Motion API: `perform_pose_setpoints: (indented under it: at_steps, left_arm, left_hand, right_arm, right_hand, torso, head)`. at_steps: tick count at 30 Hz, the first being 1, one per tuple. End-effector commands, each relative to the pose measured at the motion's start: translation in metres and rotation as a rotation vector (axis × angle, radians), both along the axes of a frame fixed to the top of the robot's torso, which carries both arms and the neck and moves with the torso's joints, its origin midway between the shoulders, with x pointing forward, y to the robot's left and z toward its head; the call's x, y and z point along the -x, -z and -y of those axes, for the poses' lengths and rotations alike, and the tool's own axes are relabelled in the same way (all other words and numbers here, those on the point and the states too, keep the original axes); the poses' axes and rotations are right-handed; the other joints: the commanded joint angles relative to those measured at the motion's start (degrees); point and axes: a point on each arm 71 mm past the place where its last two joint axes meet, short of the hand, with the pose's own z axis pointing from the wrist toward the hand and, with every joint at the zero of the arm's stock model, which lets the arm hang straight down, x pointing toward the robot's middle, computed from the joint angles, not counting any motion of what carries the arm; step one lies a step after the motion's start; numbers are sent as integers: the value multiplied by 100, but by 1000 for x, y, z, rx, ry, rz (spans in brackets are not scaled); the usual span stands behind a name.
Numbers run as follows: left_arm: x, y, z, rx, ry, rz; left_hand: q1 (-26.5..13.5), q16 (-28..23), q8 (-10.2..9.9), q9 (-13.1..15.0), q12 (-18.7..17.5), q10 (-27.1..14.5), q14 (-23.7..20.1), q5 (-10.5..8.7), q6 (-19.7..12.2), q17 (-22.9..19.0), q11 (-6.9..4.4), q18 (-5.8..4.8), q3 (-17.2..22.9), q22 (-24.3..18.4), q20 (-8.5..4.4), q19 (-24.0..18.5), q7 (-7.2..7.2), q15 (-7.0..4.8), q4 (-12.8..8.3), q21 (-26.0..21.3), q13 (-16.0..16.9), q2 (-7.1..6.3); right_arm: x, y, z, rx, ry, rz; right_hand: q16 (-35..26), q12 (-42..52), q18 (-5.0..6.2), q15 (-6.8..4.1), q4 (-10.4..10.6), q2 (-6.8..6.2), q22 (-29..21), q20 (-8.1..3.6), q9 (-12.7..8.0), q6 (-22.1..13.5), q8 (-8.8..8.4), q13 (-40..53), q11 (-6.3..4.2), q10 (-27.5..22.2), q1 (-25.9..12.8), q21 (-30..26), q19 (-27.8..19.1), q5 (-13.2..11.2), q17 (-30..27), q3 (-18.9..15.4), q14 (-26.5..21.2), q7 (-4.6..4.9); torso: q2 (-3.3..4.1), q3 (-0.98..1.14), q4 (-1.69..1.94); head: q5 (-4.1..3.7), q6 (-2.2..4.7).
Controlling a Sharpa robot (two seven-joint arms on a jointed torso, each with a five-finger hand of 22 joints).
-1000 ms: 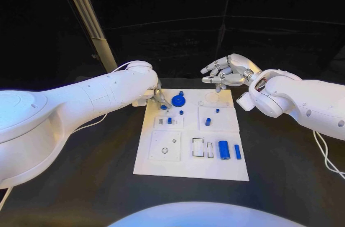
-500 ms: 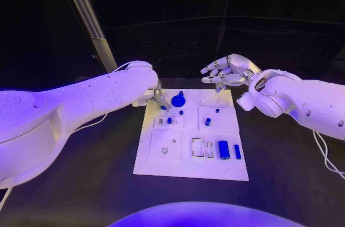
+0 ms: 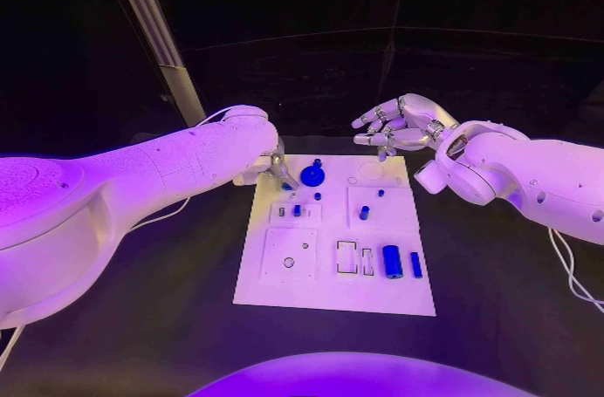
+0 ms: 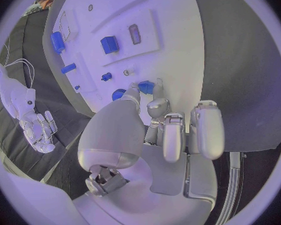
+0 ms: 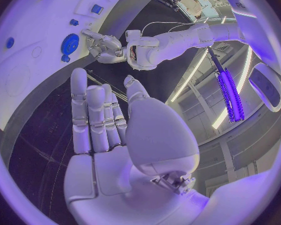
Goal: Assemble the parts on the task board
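Observation:
The white task board [image 3: 333, 288] lies mid-table. A blue gear [image 3: 312, 176] sits near its far left corner, and a blue cylinder [image 3: 392, 262] and a blue bar [image 3: 415, 264] lie at its near right. My left hand [image 3: 279, 170] is low over the far left corner; thumb and finger pinch a small blue part [image 4: 145, 87] just beside the gear [image 5: 70, 43], right at the board surface. My right hand [image 3: 401, 126] hovers above the far right edge, fingers [image 5: 93, 115] stretched out and holding nothing.
Several small blue pegs stand in the board's middle blocks, among them one peg [image 3: 364, 212]. A pale slanted post [image 3: 164, 57] rises behind the left arm. White cables [image 3: 573, 279] trail on the table at the right.

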Motion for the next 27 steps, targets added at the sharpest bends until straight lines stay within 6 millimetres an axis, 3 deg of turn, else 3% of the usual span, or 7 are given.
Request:
perform_pose_setpoints:
  at_steps: [1, 17, 27]
  left_arm:
    - [-1, -1, 2, 13, 17, 13]
    - [0, -2, -1, 42, 24, 17]
    - [3, -1, -5, 62, 34, -2]
  left_hand:
    - [168, 18, -25, -21, 5, -38, 595, -7, -29, 1509, -3, -16, 63, 213, 38, 36, -6, 51, -110, 24, -13, 70]
    - [332, 18, -110, -111, -25, -54, 595, -4, -11, 1509, -9, -17, 270, 229, 35, 33, -8, 48, -244, 26, -53, 128]
    - [346, 18, -335, -315, -136, -152, 595, 6, -37, 1509, 19, -11, 752, 219, 49, 16, 32, 69, -233, -2, -197, 182]
  right_arm:
    - [0, -1, -1, -2, -10, 1]
    - [0, -1, 0, -1, -9, 1]
    - [0, -1, 1, -1, -9, 0]
  right_hand:
    - [26, 21, 27, -15, 47, 21, 8, -6, 9, -49, 21, -6, -9, -33, -42, -40, -47, 21, -7, 0, -33, -7]
    - [26, 21, 27, -15, 47, 21, 8, -6, 9, -49, 21, -6, -9, -33, -42, -40, -47, 21, -7, 0, -33, -7]
    - [25, 28, 28, -15, 49, 22, 10, -5, 10, -60, 30, -18, -9, -35, -35, -40, -49, 36, -17, 4, -39, -6]
  torso:
    - [-4, 0, -5]
    - [-1, -2, 12]
    - [2, -1, 3]
  head:
    - [-3, -14]
    - [3, 27]
    - [15, 40]
